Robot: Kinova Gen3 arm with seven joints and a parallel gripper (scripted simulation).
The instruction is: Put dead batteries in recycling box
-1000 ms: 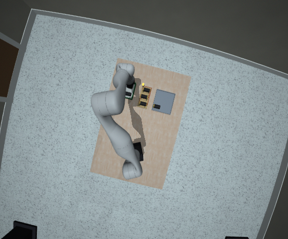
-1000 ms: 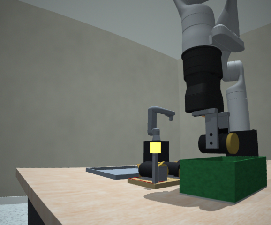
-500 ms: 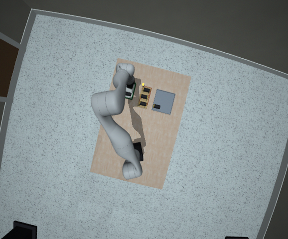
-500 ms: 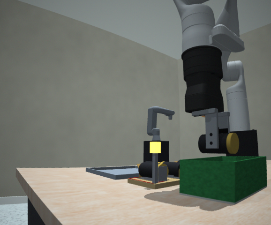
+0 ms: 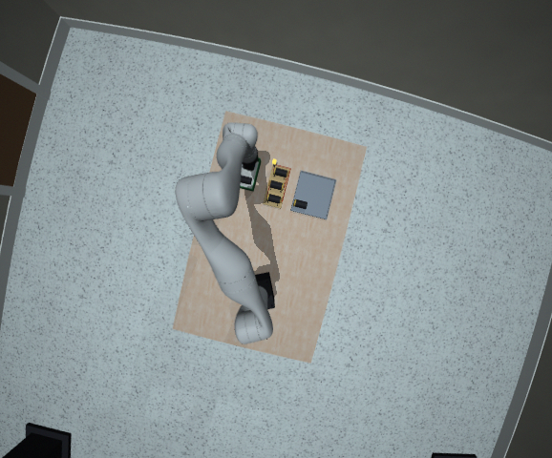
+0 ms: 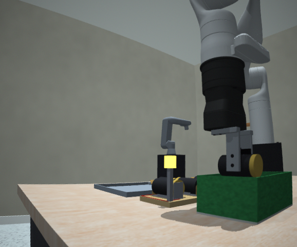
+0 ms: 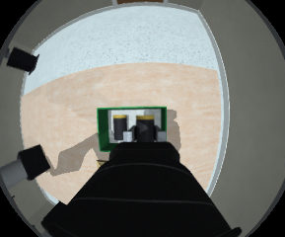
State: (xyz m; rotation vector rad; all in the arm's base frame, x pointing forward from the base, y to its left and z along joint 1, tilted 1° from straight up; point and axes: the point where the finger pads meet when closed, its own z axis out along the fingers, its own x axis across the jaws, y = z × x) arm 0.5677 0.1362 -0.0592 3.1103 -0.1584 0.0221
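My gripper [image 6: 238, 166] [image 7: 145, 130] is shut on a black battery with a gold end [image 6: 248, 165]. It holds the battery level, right at the top rim of the green recycling box [image 6: 244, 197] [image 5: 256, 179] [image 7: 103, 126]. The wrist view shows another battery [image 7: 118, 125] lying inside the box. The holder [image 5: 268, 193] [image 6: 167, 203] has three batteries [image 5: 277, 184] in it, and its bulb [image 5: 274, 161] [image 6: 169, 161] glows yellow. One more battery [image 5: 300, 203] lies on the grey tray [image 5: 318, 187] [image 6: 116, 186].
The box stands on the wooden table [image 5: 296, 276] [image 6: 103, 220], left of the holder; the tray is to the holder's right. A grey hooked post [image 6: 171, 127] and a black block [image 6: 180, 160] stand behind the bulb. The arm's black base [image 5: 265, 288] sits near the table's front.
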